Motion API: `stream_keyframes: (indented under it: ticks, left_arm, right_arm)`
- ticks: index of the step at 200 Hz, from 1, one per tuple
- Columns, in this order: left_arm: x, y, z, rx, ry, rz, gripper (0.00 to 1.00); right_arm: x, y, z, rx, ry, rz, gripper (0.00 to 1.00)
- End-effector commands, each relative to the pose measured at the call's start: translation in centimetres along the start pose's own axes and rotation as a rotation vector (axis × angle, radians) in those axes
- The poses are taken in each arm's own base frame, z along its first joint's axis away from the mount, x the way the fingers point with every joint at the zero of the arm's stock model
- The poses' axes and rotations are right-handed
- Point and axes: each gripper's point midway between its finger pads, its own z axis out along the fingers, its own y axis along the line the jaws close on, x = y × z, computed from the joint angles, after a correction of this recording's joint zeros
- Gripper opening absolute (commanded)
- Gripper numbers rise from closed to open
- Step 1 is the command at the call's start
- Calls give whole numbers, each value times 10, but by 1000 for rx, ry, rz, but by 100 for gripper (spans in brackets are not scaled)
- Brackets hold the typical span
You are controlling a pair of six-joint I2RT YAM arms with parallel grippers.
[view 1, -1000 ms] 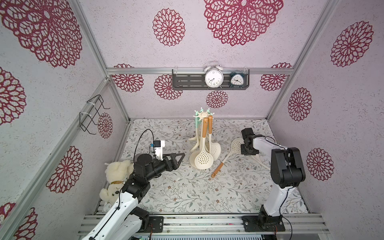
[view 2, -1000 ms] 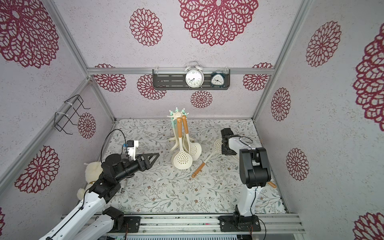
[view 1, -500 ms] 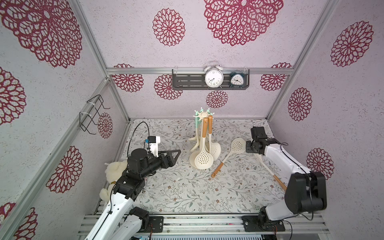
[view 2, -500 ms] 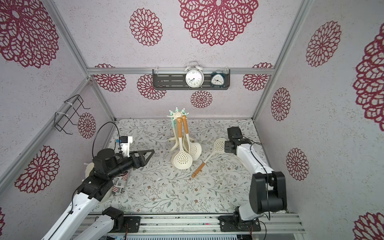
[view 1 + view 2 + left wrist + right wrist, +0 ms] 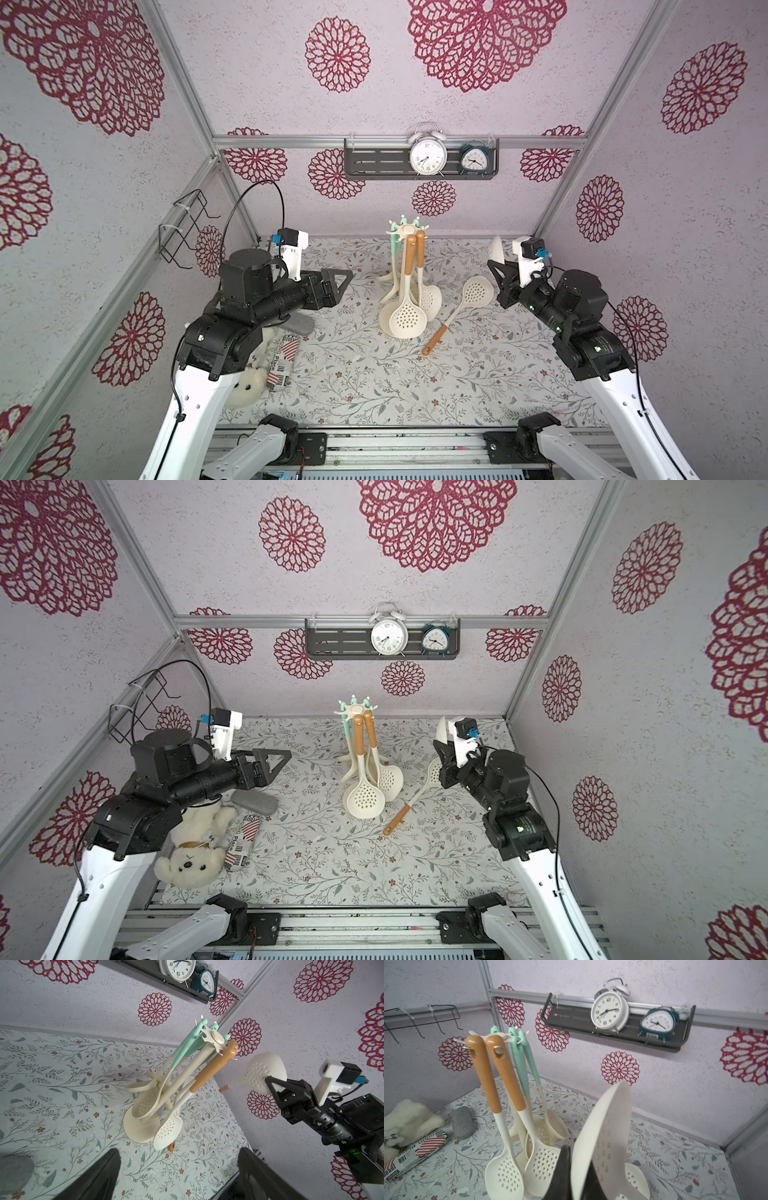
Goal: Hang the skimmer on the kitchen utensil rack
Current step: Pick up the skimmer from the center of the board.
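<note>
Now right pincer (image 5: pixel 494 266) clamps the skimmer (image 5: pixel 604 1126) head-up, handle slanting down; left pincer (image 5: pixel 179 1151) stands apart

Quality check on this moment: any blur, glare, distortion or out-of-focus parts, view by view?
Both top views: sharp, evenly lit, no glare, strong wide-angle perspective. Right wrist view: the skimmer, clamped in the right pincer, sits too close to the lens and blurs. Left wrist view: tilted frame, kitchen utensil rack sharp, the left pincer only dark, smeared fingers at the edge.
</note>
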Motion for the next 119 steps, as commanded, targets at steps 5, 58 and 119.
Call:
stream_keyframes:
  ticks: [5,58,119]
  left_arm:
    - [-11,-1,-5,-43,42,24,92]
    - [-69,-21,3,-23,-15,60,93]
    - [-134,-13,-10,24,-190,-26,94]
  right_arm:
    - [-54,27,-8,-100,-217,-263,0]
    - [-113,48,9,-178,-398,-603,0]
    - [-150,110,44,-437,-623,-931,0]
